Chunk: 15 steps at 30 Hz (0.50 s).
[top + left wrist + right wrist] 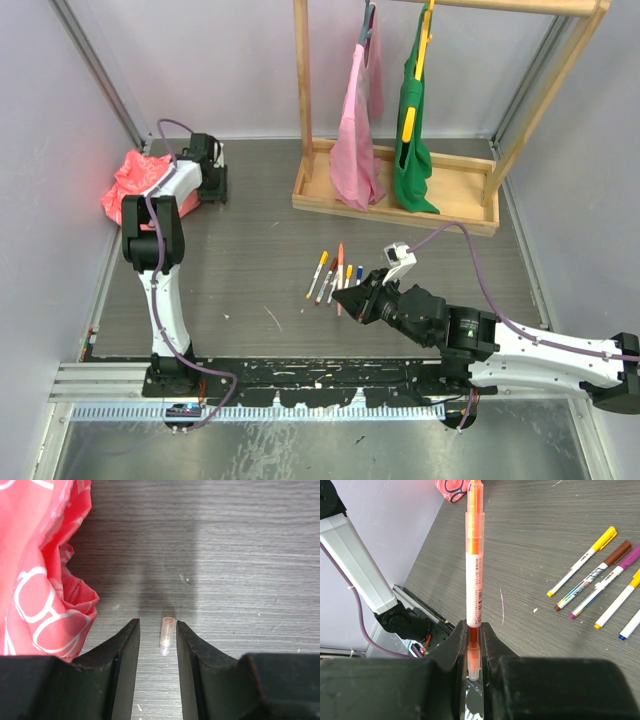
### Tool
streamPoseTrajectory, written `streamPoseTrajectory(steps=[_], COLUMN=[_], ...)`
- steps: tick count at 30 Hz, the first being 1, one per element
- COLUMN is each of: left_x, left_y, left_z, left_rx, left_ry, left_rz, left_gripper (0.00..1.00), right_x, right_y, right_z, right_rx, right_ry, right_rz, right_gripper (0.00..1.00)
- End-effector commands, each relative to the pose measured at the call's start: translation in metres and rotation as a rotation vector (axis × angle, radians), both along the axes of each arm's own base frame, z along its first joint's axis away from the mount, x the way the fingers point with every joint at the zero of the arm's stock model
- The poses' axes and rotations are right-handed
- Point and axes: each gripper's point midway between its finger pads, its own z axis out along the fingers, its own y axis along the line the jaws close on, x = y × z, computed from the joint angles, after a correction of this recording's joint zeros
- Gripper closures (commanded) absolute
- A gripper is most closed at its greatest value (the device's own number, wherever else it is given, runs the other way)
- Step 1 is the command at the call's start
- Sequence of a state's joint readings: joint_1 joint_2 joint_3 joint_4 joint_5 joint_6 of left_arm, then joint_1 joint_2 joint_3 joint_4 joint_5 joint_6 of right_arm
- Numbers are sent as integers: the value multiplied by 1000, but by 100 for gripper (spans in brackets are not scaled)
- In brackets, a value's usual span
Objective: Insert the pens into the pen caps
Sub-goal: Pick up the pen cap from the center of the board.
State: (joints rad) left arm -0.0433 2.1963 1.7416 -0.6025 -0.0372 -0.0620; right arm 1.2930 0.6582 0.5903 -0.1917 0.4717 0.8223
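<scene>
Two hands are at work, and every place here is reckoned from the loose pens [592,577] lying in a row in the middle of the desk [250,260]. Nearest, just to the near-right of that row, the right hand [475,630] is clamped tight on the orange pen [474,580]; it grips the lower end, so most of the barrel juts out past the fingertips. Far off to the left of the row and further back, the left hand [158,630] hangs over the cap [167,635]; its jaws stand apart on either side with a sliver of desk showing each way, so nothing is gripped yet.

Likely trouble: the cap is tiny, round and lying on its side, so an off-centre squeeze could roll it or squirt it out; the pen's long overhang could let its tip wander, miss the cap's mouth and knock the cap loose.

Bare desk lies between the row and the left hand, good room to bring pen and cap together; the red cloth [40,580] bulges just beside the left hand and might snag; the wooden rack [400,200] stands beyond the row, well apart.
</scene>
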Motion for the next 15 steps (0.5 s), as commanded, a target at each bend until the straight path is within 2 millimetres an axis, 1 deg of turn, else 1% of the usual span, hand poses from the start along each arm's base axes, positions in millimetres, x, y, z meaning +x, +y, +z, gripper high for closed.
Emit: streamPoseTrajectory(steps=[1, 5, 15], left_x=[10, 6, -1], left_y=[-3, -8, -12], left_z=[14, 11, 9], left_rx=[-26, -53, -73], left_ry=[-21, 5, 23], left_rz=[-20, -36, -42], left_gripper=[65, 68, 68], right_x=[0, 0, -1], right_y=[2, 1, 2], right_z=[19, 20, 19], right_rx=[58, 61, 60], right_ry=[-15, -15, -13], right_rz=[3, 2, 7], right_gripper=[100, 100, 100])
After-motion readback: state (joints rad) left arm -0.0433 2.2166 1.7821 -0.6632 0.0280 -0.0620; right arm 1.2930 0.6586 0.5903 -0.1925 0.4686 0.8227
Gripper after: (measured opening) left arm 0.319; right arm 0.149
